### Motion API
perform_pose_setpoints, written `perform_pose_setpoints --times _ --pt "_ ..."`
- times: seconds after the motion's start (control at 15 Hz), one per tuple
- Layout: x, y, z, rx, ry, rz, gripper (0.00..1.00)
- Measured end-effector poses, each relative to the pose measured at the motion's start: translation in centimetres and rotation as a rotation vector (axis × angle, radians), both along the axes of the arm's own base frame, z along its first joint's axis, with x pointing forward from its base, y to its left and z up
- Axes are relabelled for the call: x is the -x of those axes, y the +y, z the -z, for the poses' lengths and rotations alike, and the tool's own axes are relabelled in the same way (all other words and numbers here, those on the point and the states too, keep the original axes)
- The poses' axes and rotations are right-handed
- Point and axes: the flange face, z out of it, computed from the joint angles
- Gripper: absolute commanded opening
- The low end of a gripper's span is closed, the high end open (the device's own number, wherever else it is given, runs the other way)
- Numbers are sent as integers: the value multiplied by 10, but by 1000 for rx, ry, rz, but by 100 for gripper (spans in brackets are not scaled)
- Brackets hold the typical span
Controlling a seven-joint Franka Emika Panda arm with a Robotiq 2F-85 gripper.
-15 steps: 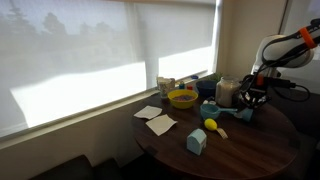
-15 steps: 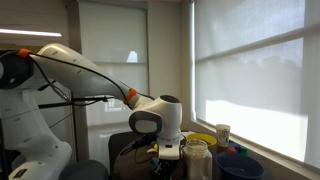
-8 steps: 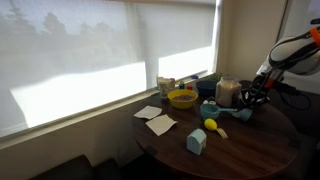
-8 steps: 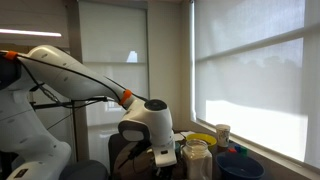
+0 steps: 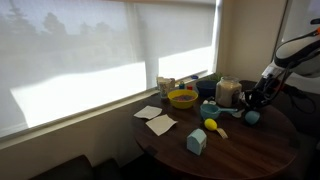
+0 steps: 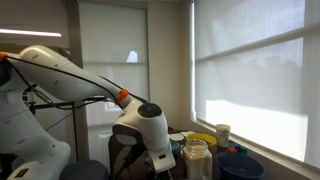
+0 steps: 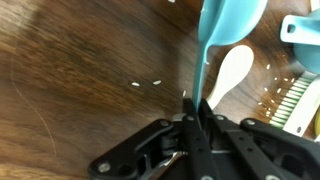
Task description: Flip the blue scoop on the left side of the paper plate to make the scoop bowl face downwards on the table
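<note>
My gripper (image 7: 198, 112) is shut on the thin handle of the blue scoop (image 7: 222, 28) in the wrist view. The scoop's bowl is at the top of that view, above the dark wooden table (image 7: 70, 70). In an exterior view the gripper (image 5: 262, 97) hangs over the right side of the round table (image 5: 240, 145), with the blue scoop (image 5: 251, 116) just below it near the surface. In an exterior view (image 6: 160, 160) the gripper end is low, just left of a jar. The paper plate is not clearly visible.
A yellow bowl (image 5: 182, 98), a clear jar (image 5: 227, 92), white napkins (image 5: 157, 119), a light blue box (image 5: 196, 141) and a yellow ball (image 5: 211, 125) sit on the table. A white spoon-like item (image 7: 228, 72) and a white comb-like tool (image 7: 292, 100) lie near the scoop. Window blinds stand behind.
The arm has barely moved over the table's right side, still holding the blue scoop near the jar.
</note>
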Motion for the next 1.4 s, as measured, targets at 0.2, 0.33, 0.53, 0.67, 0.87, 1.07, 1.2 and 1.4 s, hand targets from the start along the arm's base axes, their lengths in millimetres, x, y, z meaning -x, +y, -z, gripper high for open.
perform_pose_setpoints --times 0.2,0.33,0.53,0.67,0.87,1.07,1.2,1.4 --pt "5 -1 -1 14 -26 -46 23" --pt "8 -1 -1 22 -40 -67 40" --pt "12 0 1 32 -50 -93 56" --pt "14 1 3 35 -53 -104 75" --pt "14 -1 1 40 -61 -115 95" --pt "15 0 -6 41 -76 -120 100" --pt "17 3 -15 40 -92 -130 100" --pt "20 15 -32 29 -97 -145 100"
